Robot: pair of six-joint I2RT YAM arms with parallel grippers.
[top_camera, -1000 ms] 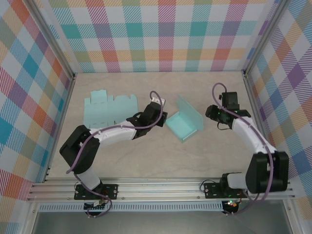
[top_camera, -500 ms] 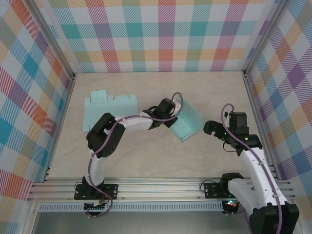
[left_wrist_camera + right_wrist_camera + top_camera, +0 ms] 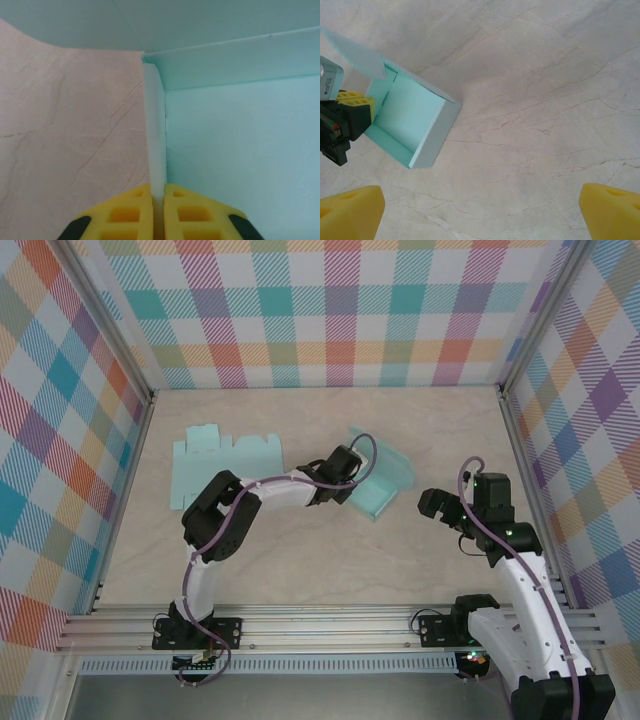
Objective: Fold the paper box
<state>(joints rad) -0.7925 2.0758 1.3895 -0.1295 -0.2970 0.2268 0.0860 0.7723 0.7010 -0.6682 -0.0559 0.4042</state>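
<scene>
On the pale marbled table [image 3: 300, 560], a flat turquoise cardboard blank [image 3: 225, 465] lay toward the left rear, while the half-formed paper box [image 3: 385, 485] sat near the middle with one tall flap raised at its far side. The left gripper [image 3: 158, 192] was pinched tight on the box's thin upright side wall, one yellow finger [image 3: 125, 215] outside it and the other inside the tray. The right gripper [image 3: 480, 210] hung spread wide and empty, off to the right of the box and clear of it.
</scene>
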